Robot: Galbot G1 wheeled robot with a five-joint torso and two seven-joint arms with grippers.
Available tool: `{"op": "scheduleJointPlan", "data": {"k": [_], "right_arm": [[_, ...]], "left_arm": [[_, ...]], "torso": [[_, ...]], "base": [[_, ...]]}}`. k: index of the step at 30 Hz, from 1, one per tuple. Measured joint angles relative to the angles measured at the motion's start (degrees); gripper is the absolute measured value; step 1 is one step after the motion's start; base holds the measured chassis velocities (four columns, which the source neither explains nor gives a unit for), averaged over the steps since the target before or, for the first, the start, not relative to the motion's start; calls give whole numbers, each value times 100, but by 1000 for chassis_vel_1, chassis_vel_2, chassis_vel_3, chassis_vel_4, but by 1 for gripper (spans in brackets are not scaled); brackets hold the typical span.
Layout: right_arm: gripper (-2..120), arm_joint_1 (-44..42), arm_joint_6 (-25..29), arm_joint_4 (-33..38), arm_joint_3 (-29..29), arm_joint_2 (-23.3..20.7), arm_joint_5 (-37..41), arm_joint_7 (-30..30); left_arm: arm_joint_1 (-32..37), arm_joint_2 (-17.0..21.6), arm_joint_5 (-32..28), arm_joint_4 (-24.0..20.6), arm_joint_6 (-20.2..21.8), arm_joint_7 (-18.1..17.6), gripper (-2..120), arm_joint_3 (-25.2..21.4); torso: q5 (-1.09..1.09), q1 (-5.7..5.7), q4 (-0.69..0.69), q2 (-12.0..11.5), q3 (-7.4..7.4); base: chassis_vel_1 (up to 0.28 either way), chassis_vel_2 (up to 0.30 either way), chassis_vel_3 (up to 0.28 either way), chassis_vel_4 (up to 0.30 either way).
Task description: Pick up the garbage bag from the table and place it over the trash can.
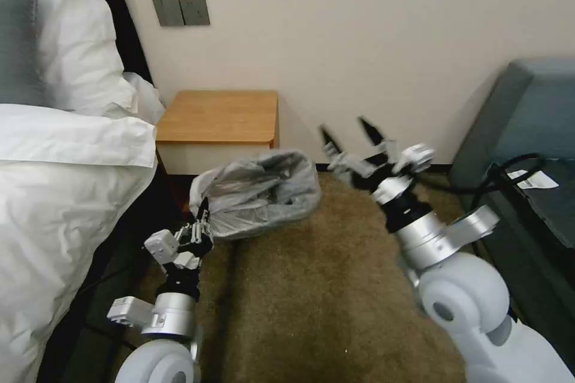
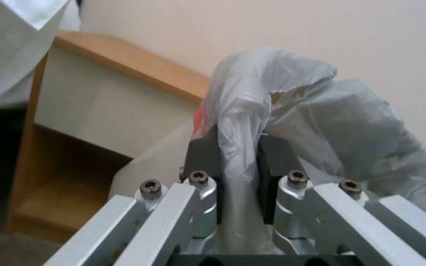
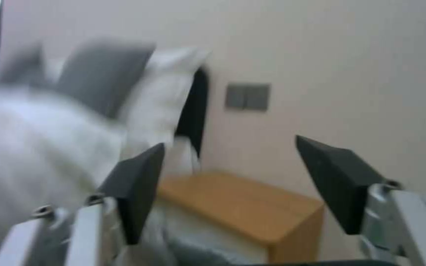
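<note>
My left tool is clenched on a fold of the thin, crinkly grey translucent garbage bag, which hangs in the air over the brown carpet. My right tool is released, fingers spread, just beside the bag. Beyond stands the small orange-brown wooden bedside table.

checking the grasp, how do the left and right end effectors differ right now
The left end effector is shut on the garbage bag; the right end effector is open and empty. The left sits low beside the bed, the right higher, right of the bag. Both point toward the table.
</note>
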Motion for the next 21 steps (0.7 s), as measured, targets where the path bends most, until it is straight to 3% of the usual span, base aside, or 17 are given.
{"op": "scheduleJointPlan", "data": {"k": [3, 8, 11, 16, 21], "right_arm": [[54, 384, -265, -251, -608, -431, -869, -316], [37, 881, -803, -519, -1370, -616, -1208, -580], [30, 1075, -993, -626, -1600, -614, -1212, -610], [7, 1950, -1683, -1065, -2377, -578, -933, -497], [0, 2296, -2098, -1253, -2666, -536, -771, -364]], "left_arm": [[-28, 85, 460, 113, -43, 45, 12, 13], [-33, 56, 893, 223, -91, 68, 12, 66], [-29, 32, 1069, 268, -131, 76, 12, 87], [5, 7, 1449, 355, -224, 98, 12, 133], [12, 1, 1542, 381, -262, 101, 12, 139]], "torso": [[0, 0, 0, 0, 0], [0, 0, 1, 0, 0], [0, 0, 0, 0, 0], [-1, 0, 1, 0, 1], [-1, 0, 0, 0, 1]], "base": [[0, 0, 0, 0], [0, 0, 0, 0], [0, 0, 0, 0], [0, 0, 0, 0], [0, 0, 0, 0]]}}
